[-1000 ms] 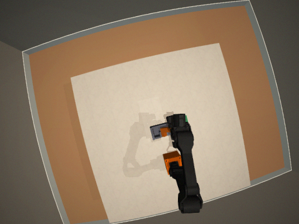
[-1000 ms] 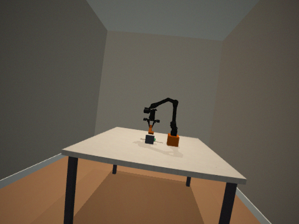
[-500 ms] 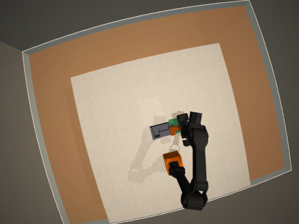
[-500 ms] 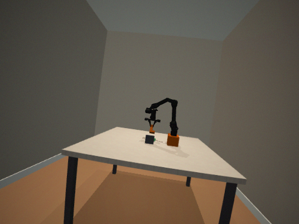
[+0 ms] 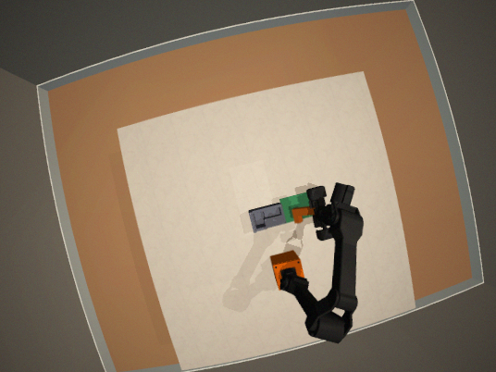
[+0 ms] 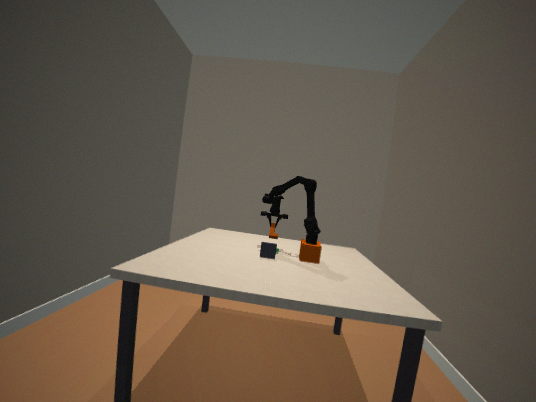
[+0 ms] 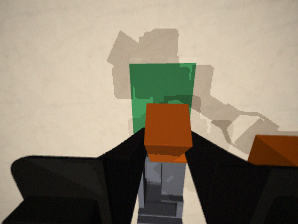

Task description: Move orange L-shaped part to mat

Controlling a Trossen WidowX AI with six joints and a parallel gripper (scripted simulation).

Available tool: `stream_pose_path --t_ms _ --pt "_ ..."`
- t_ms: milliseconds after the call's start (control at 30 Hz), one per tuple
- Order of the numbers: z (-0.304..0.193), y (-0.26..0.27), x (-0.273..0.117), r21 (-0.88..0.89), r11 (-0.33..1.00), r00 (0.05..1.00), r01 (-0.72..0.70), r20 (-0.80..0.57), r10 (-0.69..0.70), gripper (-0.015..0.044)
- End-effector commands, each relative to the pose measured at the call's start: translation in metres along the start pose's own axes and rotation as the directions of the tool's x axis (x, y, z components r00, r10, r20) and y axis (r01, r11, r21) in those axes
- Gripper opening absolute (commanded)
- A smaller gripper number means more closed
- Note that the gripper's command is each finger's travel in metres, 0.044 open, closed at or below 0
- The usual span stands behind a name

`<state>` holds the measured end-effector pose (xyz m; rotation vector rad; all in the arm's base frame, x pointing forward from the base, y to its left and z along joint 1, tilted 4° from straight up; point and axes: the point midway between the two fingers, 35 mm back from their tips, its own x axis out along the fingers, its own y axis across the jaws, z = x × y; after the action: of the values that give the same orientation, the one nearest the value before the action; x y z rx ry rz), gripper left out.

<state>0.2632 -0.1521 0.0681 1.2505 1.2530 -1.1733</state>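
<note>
The orange L-shaped part is up in the air, out of the tray, hanging steeply with its L-shaped end lowest. My gripper is shut on its other end, one finger on each side. In the exterior view there is a gap between the part and the table. The green mat lies beyond and below the part in the wrist view, partly hidden by it and by my hand. The grey tray adjoins the mat, its pocket empty.
The arm's orange base stands on the pale table, to one side of the tray and mat. Shadows of the arm fall across the mat and the table beside it.
</note>
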Motion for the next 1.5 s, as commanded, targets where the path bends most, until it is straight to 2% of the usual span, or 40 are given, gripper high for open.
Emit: stream_pose_path --t_ms 0,1467 --pt "0.002 0.0 0.003 -0.006 1.0 1.0 0.003 0.005 -0.002 0.0" --pt "0.002 0.0 0.071 -0.006 1.0 1.0 0.003 0.004 -0.003 0.0"
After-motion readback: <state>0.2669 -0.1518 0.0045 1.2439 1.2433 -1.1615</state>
